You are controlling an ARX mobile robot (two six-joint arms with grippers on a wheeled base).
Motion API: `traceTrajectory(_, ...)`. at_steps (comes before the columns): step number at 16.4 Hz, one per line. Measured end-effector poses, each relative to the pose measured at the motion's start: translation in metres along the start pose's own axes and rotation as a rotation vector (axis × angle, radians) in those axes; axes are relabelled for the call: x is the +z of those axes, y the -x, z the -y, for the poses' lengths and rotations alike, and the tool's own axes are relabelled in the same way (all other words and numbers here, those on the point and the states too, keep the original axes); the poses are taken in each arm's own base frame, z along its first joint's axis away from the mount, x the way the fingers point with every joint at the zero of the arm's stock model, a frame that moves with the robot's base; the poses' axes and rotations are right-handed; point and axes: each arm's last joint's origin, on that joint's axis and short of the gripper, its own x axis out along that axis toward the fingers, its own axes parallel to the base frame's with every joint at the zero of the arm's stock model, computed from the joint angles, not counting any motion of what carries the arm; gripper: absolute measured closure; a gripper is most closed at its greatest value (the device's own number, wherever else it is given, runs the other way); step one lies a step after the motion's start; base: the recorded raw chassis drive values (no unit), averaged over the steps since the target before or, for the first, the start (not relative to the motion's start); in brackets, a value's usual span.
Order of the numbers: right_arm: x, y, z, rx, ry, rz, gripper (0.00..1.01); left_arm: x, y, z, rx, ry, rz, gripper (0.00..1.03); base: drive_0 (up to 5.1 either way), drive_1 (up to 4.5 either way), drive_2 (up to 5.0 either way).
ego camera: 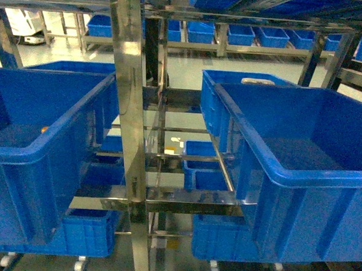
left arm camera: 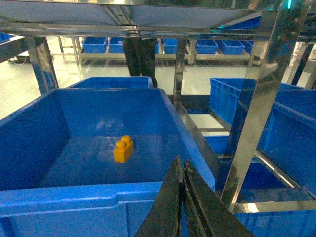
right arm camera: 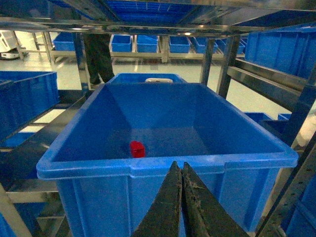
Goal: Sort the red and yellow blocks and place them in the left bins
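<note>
Left wrist: yellow block (left arm camera: 123, 149) lies in bin (left arm camera: 74, 197) beyond closed, empty fingers (left arm camera: 174, 197).

A shiny steel rack post (ego camera: 129, 101) runs up the middle – smaller blue crates (ego camera: 203, 167) sit low at six o'clock behind it. At twelve o'clock, a row of blue bins (ego camera: 248, 35) – a person's dark legs (left arm camera: 140, 57) stand there.

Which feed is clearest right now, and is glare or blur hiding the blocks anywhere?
Head view: soft, bluish, glare on the steel post; blocks barely visible. Left wrist view: sharper, yellow block clear in its crate. Right wrist view: red block clear, though the near rim clips its base.
</note>
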Motion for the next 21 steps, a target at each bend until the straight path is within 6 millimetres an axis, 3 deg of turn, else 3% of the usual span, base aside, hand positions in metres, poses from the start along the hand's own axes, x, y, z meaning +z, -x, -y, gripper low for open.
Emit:
traceTrajectory(4, 0.004, 0.007, 0.0, -0.001, 0.0, 0.015, 0.99, -0.009, 0.007, 0.0, 0.0, -0.001, 0.004, 1.01, 0.0, 0.0, 0.0)
traceTrajectory(11, 0.009, 0.026, 0.0, -0.001, 0.0, 0.033, 0.99, -0.004, 0.025, 0.0, 0.0, -0.001, 0.027, 1.01, 0.0, 0.0, 0.0)
traceTrajectory(21, 0.008, 0.038, 0.0, -0.001, 0.0, 0.032, 0.99, -0.004, 0.037, 0.0, 0.0, -0.001, 0.026, 1.01, 0.0, 0.0, 0.0)
